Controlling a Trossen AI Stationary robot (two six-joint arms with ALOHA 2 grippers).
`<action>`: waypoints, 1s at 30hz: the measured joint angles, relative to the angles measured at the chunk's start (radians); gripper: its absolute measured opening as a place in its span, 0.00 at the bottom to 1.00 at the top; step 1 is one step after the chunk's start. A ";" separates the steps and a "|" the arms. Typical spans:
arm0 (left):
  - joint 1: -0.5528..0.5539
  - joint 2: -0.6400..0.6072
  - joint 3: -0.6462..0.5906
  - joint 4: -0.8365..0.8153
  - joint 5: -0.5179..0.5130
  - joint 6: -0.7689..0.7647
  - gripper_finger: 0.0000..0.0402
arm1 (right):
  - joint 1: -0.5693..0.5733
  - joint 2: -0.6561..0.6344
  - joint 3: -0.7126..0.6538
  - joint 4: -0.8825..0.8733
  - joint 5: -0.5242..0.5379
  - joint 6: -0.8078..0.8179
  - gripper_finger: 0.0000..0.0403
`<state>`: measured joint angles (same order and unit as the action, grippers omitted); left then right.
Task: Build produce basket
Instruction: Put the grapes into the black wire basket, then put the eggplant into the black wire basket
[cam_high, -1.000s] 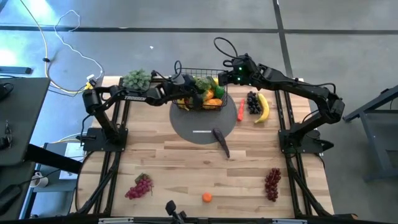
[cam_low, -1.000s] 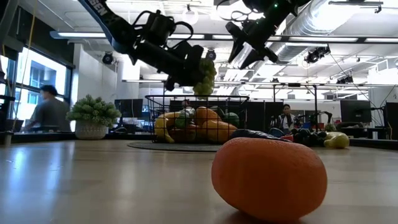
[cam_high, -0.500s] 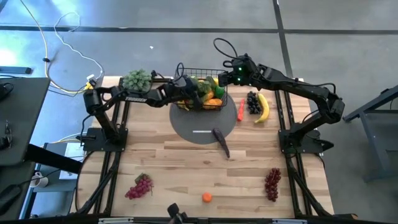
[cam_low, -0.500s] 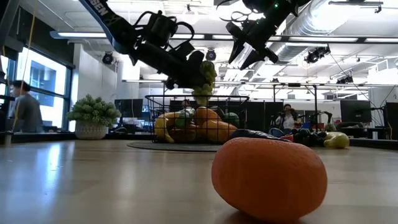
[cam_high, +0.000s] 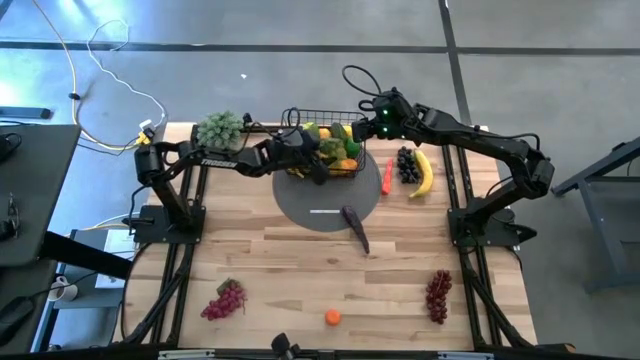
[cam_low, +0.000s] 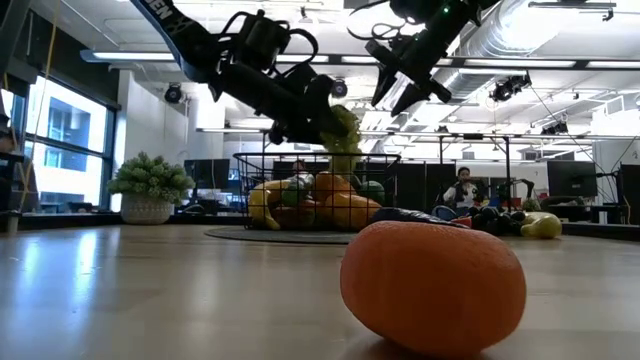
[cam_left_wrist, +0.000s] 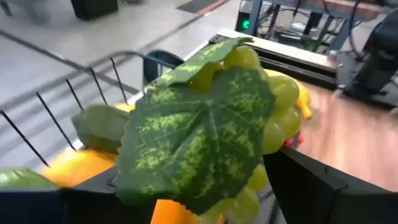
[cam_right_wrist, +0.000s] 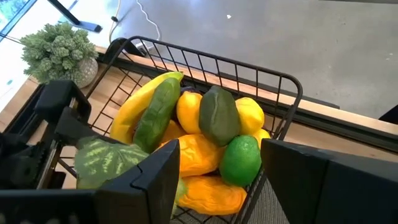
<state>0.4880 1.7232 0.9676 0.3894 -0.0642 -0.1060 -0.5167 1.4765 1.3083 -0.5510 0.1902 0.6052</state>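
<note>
I have the left end effector (cam_low: 335, 118) over the basket (cam_high: 322, 150), its fingers spreading around the green grapes (cam_left_wrist: 249, 112), where a second ago they were pinched shut on the bunch; the leaf and the fruit below it still lie between the two dark fingers in the left wrist view, so I cannot tell whether the bunch has come fully free. The arm has also carried the bunch a little further across the basket's rim (cam_low: 315, 156) in the low view, and it now hangs just above the pile. I judge this to be the release step: the grapes should drop onto the fruit already inside, a banana (cam_right_wrist: 140, 102), a cucumber (cam_right_wrist: 155, 115), an avocado (cam_right_wrist: 219, 115), a lime (cam_right_wrist: 241, 160) and orange mangoes (cam_right_wrist: 198, 155). The right end effector (cam_low: 398, 75) waits above the basket's far corner with its fingers apart and nothing between them, unmoved over the last second. Outward on the desk (cam_high: 280, 270), produce remains to be gathered: the eggplant (cam_high: 355, 227) on the round mat (cam_high: 300, 200), the red chili (cam_high: 387, 176), dark grapes (cam_high: 406, 165) and a second banana (cam_high: 425, 172) beside the basket, then, well apart at the near edge, two bunches of red grapes (cam_high: 226, 300) and an orange fruit (cam_high: 332, 317).
</note>
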 joint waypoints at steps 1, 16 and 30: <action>0.004 -0.004 0.007 -0.022 0.016 -0.031 0.65 | 0.000 0.000 0.000 0.000 0.000 0.000 0.51; 0.013 -0.006 0.252 -0.463 -0.007 -0.083 0.66 | 0.000 0.000 0.000 -0.001 -0.037 -0.033 0.51; 0.015 -0.110 0.313 -0.703 0.036 -0.117 0.66 | 0.043 -0.048 0.000 -0.151 -0.194 -0.027 0.51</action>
<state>0.5033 1.6130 1.2804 -0.3136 -0.0281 -0.2228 -0.4740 1.4288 1.3080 -0.7022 -0.0035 0.5780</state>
